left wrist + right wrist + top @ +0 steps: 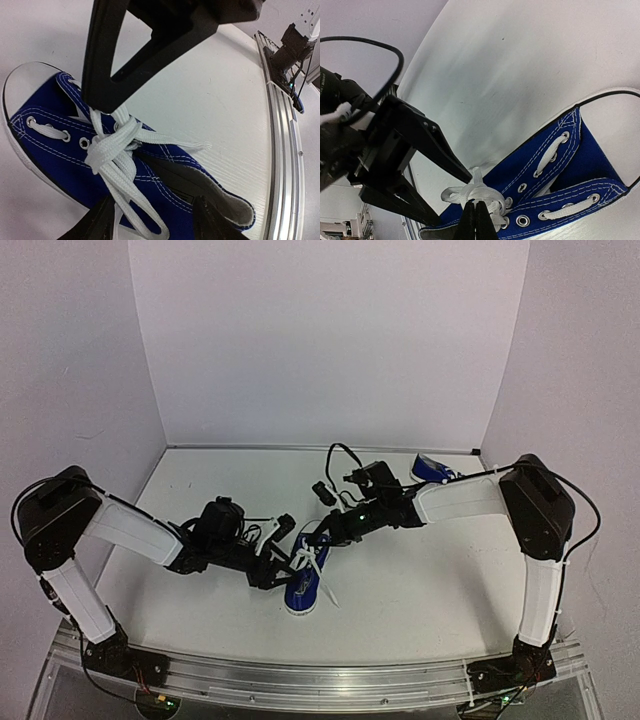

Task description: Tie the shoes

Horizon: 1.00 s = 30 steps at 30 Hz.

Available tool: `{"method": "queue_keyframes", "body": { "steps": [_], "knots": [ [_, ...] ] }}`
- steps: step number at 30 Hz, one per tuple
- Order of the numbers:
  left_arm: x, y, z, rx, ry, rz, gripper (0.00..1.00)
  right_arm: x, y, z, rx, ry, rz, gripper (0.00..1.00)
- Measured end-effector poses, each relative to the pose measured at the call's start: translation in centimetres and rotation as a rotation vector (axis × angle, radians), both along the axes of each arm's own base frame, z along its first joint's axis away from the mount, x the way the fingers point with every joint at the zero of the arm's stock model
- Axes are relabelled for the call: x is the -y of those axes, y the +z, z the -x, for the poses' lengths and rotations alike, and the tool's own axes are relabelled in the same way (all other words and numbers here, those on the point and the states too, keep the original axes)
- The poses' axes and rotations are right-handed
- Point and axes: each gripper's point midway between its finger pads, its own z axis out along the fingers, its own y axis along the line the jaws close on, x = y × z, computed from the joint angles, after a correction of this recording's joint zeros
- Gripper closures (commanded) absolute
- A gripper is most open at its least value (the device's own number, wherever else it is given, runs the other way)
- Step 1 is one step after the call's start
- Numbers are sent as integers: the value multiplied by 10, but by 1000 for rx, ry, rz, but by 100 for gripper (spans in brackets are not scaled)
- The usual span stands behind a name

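Note:
One blue shoe point(298, 590) lies mid-table, white toe cap toward the back. Its white laces point(312, 562) are gathered in a loose knot over the tongue. My right gripper point(318, 540) is shut on a lace loop at the knot; in the right wrist view point(474, 207) its fingers are pressed together on the lace point(480, 190). My left gripper point(283, 552) is open beside the shoe; in the left wrist view point(152, 212) its fingers straddle the heel end of the shoe point(165, 175), with a lace loop point(130, 200) between them. The second shoe point(432, 470) lies at the back right.
An aluminium rail point(320, 680) runs along the near table edge and also shows in the left wrist view point(285, 150). White walls enclose the table at the back and sides. A black cable point(340, 455) arcs above the right wrist.

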Motion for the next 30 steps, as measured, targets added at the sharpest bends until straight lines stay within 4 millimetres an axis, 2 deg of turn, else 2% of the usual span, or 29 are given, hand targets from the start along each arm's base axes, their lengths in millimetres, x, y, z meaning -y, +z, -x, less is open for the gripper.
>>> {"method": "queue_keyframes", "body": {
  "steps": [3,6,12,16,25,30],
  "knots": [
    [4,-9,0,-15,2,-28,62,0,0,0,0,0,0,100],
    [4,-9,-2,-13,15,-32,77,0,0,0,0,0,0,100],
    [4,-9,-3,-12,27,-43,98,0,0,0,1,-2,2,100],
    [10,-3,5,9,-5,-52,100,0,0,-1,2,-3,2,100],
    [43,27,20,69,-93,-10,100,-9,-5,-11,2,-7,-3,100],
    [61,32,25,75,-125,-2,100,-16,-14,-17,-6,-10,-5,100]
  ]
}}
